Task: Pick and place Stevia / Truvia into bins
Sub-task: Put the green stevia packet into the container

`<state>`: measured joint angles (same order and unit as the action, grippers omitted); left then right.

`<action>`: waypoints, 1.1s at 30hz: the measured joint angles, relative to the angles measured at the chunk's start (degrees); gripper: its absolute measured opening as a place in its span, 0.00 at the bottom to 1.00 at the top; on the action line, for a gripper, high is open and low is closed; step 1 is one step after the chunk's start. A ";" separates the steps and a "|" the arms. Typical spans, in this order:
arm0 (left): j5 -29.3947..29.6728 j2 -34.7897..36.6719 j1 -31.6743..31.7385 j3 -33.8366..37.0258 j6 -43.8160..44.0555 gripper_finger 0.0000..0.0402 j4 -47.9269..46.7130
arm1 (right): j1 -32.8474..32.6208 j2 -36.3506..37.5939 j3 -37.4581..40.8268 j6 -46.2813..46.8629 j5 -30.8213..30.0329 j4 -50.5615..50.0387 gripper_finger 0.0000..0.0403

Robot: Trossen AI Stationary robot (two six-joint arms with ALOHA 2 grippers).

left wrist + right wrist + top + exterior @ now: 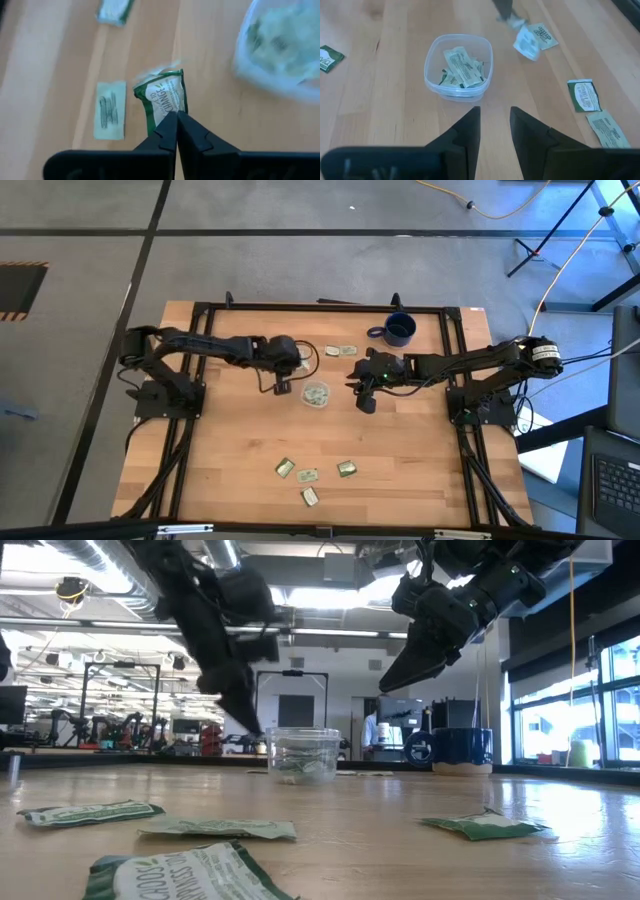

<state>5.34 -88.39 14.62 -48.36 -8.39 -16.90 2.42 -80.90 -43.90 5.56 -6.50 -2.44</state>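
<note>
My left gripper (283,388) (176,116) hangs just left of the clear cup (316,394) (458,65), shut on one green-and-white sachet (162,95) (526,44). The cup stands mid-table with several sachets lying inside it. My right gripper (365,402) (495,114) hovers open to the right of the cup, nothing between its fingers. Loose sachets lie flat on the table: two at the far side (341,351) and several near the front edge (307,476). A pale sachet (110,111) lies on the wood below my left gripper. My left gripper pinches one end of the sachet (169,109) between its two shut fingertips (165,131). The fingers slant down from the table's left side. The sachet, crumpled near the pinch, hangs from the fingertips and looks lifted off the wood.
A dark blue mug (399,330) stands at the far right of the table, behind my right arm. Black frame rails (320,308) run round the wooden tabletop. Bare wood lies between the cup and the front sachets.
</note>
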 joint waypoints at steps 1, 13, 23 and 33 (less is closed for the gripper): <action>-0.78 1.24 -0.16 0.02 0.13 0.00 0.37 | -0.02 0.00 0.00 -0.06 0.00 -0.01 0.27; -4.66 6.47 -7.71 -0.07 -0.33 0.01 6.87 | 0.00 0.00 0.00 -0.15 0.00 0.12 0.27; -0.12 6.26 -9.75 -0.09 -1.35 0.00 6.82 | 0.00 0.00 0.00 0.21 0.00 0.39 0.27; -7.72 4.94 -9.78 -0.17 -1.41 0.01 10.45 | -0.02 0.00 0.00 0.20 -0.01 1.82 0.27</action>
<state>-2.38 -83.45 4.84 -48.53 -9.80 -6.45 2.39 -80.90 -43.90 5.76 -6.50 -0.62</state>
